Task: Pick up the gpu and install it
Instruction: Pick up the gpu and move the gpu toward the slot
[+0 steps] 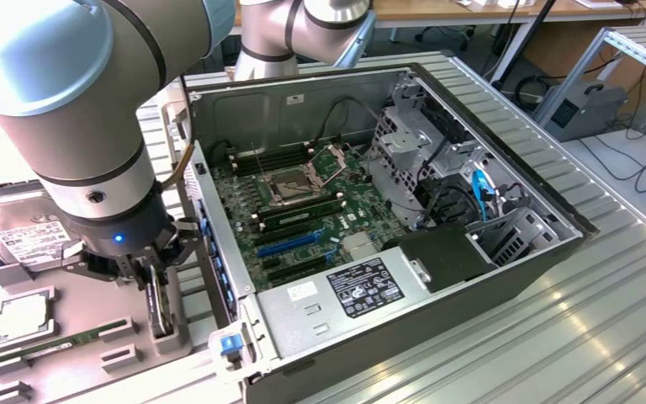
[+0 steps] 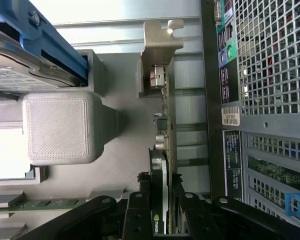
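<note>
**Claw closed on the gpu in its tray slot**

The gpu (image 1: 161, 313) (image 2: 165, 125) stands on its long edge in a slot of the grey holder tray (image 1: 87, 370) (image 2: 125, 145), along the tray edge that runs just beside the open computer case (image 1: 525, 269). In the wrist view it shows edge-on, with its silvery bracket (image 2: 160, 37) at the end away from the claw.

The gripper (image 1: 149, 273) (image 2: 160, 179) is down over the card and pinching it, one dark finger pressed against each face. The card's lower edge is inside the slot; I cannot tell whether it rests on the slot's floor.

A long green memory stick (image 1: 60, 345) (image 2: 45, 203) stands on its long edge further in on the tray. The hard drive (image 1: 26, 240) with a white label sits towards the tray's far corner, on the exterior view's left.

The case lies on its side on the ribbed metal table (image 1: 592, 337), lid off, with the motherboard (image 1: 300, 210) exposed. Its perforated rear grille (image 2: 270, 60) is close to the card in the wrist view.
</note>
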Robot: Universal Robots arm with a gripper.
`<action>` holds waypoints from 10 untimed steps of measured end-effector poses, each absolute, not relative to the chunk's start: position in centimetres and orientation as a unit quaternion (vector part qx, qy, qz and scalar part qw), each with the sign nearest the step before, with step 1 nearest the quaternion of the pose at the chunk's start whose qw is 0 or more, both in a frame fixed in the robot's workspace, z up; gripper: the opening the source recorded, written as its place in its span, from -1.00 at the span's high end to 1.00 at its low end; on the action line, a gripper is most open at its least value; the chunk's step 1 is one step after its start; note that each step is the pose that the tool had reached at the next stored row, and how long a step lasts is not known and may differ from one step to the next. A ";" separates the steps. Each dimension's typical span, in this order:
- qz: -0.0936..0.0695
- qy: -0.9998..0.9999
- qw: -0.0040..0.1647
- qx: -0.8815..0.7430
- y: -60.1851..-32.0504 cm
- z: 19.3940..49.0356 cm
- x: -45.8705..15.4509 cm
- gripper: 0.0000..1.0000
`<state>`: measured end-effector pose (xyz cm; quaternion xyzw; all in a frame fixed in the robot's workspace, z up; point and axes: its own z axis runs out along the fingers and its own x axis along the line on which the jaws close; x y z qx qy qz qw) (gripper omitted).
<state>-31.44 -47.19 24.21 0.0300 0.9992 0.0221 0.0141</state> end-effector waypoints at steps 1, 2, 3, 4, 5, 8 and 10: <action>0.022 0.999 0.014 0.030 -47.2 24.2 -31.4 0.46; 0.022 0.999 0.014 0.030 -47.2 24.2 -31.4 0.46; 0.022 0.999 0.014 0.030 -47.2 24.2 -31.4 0.46; 0.022 0.999 0.014 0.028 -47.2 24.2 -31.4 0.46; 0.022 0.999 0.014 0.027 -47.2 24.2 -31.4 0.46; 0.022 0.999 0.014 0.026 -47.2 24.2 -31.4 0.46; 0.022 0.999 0.014 0.026 -47.2 24.2 -31.4 0.46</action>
